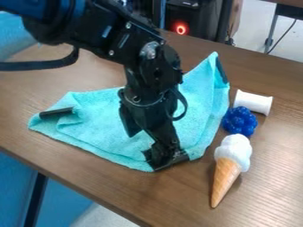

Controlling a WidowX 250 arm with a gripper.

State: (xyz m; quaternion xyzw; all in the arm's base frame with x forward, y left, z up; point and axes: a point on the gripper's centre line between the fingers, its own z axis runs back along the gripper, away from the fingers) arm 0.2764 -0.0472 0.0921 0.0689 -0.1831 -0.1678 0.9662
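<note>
Gripper (165, 157) is hanging at turquoise cloth's (99, 116) near edge — how open, holding what, I cannot tell | ice-cream cone (230, 162), blue bumpy ball (239, 121), white cylinder (253, 102) are lying beside, on counter (278, 177)

The cloth (98, 117) lay on the table (269, 201), between its front and back edges. One strip (56, 112) was at the cloth's left corner, another (221, 70) at its back right corner. Right of the cloth, a row ran from back to front: spool (253, 102), ball (239, 121) just before it, then cone (228, 170), nearest the front edge.
</note>
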